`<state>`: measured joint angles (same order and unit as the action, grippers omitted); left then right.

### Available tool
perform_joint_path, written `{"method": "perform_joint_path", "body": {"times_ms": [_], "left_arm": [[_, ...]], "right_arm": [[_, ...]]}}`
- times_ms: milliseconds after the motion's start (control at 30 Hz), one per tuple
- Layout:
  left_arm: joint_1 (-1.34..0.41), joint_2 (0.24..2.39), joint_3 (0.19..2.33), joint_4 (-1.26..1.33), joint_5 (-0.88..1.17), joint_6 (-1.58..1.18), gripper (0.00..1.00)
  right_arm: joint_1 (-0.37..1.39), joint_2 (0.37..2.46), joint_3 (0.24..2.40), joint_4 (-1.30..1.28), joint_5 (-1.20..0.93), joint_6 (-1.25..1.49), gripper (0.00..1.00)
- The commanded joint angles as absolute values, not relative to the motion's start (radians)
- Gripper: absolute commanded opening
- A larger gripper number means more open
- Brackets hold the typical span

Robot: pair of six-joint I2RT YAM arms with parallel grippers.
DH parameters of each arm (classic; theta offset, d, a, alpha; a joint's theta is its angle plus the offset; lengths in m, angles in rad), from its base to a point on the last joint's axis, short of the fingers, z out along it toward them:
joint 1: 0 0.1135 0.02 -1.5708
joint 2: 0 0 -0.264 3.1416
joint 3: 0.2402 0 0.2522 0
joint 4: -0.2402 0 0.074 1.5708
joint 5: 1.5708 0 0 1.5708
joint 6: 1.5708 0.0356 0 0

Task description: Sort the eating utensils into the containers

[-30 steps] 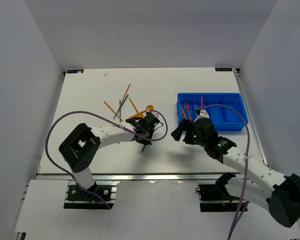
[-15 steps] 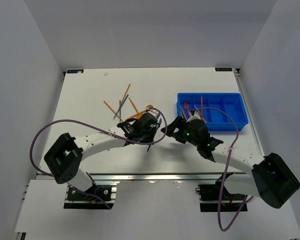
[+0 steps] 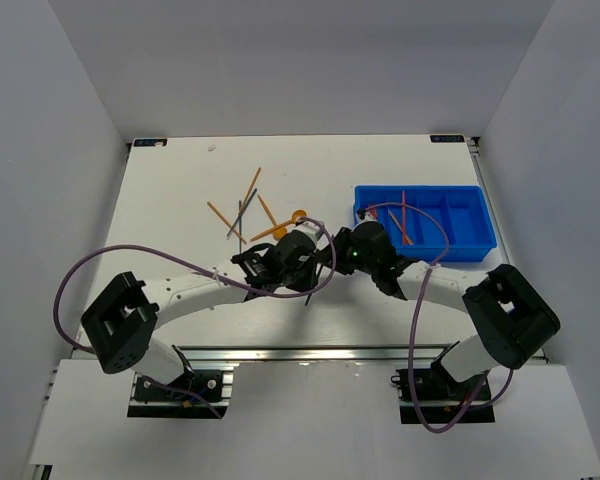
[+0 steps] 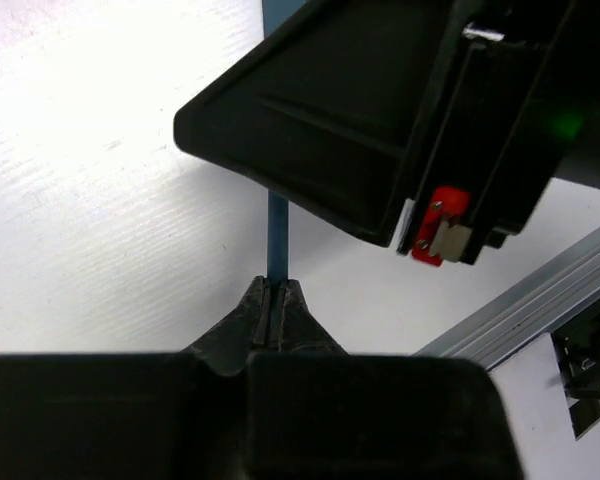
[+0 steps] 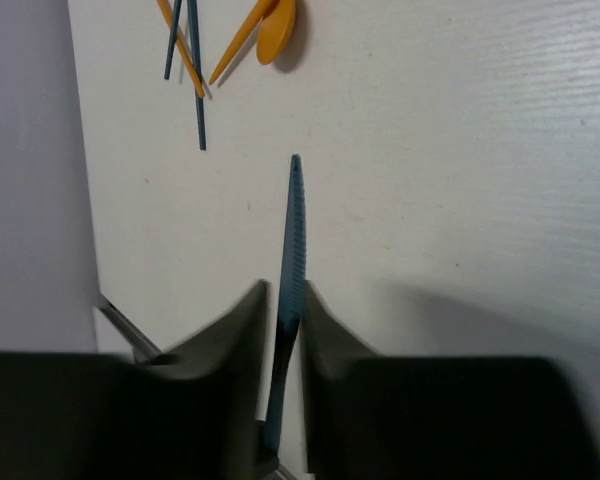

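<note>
Dark blue stick [image 5: 294,215] — a slim utensil held where the two arms meet, just left of the blue tray [image 3: 472,222], with the left claw [image 4: 277,290] clamped tight on it. Right claw [image 5: 285,292] — fingers closely flank the same stick, whose tip runs on past them; whether they grip it cannot be told. Other utensils [image 3: 242,208] lie loose on the surface [image 3: 170,200].

Your left arm [image 3: 195,285] and right arm [image 3: 450,292]: white link shells between blocky black joint housings [image 3: 120,322], each arm bolted to a black base plate [image 3: 210,385]. A purple cable [image 3: 80,275] loops off each one. The right wrist shows a green light [image 3: 353,253] and, seen close, a red tab [image 4: 435,225] with two small screws. Your gripper fingers [image 5: 242,325] are matte black wedges.
</note>
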<state>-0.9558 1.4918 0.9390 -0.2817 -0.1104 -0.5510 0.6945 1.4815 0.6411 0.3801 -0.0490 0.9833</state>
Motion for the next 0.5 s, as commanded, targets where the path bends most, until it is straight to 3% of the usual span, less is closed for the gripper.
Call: {"method": "perform_joint_path", "body": {"times_ms": [0,33,67,133,167,300,467], "left_arm": [[-0.962,1.43,0.939,-0.219,-0.109,-0.563,0.0],[-0.962,1.428,0.945,-0.23,-0.12,-0.561,0.25],[-0.962,1.421,0.951,-0.238,-0.152,-0.561,0.45],[-0.962,1.405,0.982,-0.297,-0.208,-0.569,0.62],[-0.962,1.378,0.992,-0.323,-0.278,-0.572,0.98],[-0.962,1.246,1.003,-0.478,-0.438,-0.572,0.98],[-0.962,1.077,0.919,-0.529,-0.443,-0.499,0.98]], "right_arm": [[0.698,1.468,0.675,0.459,-0.098,0.951,0.13],[0.698,1.459,0.676,0.457,-0.092,0.907,0.0],[0.698,1.431,0.681,0.448,-0.08,0.876,0.0],[0.684,1.407,0.709,0.358,-0.022,0.765,0.0],[0.67,1.387,0.733,0.303,-0.005,0.715,0.0],[0.563,1.381,0.941,0.001,0.125,0.406,0.0],[0.444,1.426,1.104,-0.14,0.232,0.082,0.0]]}}
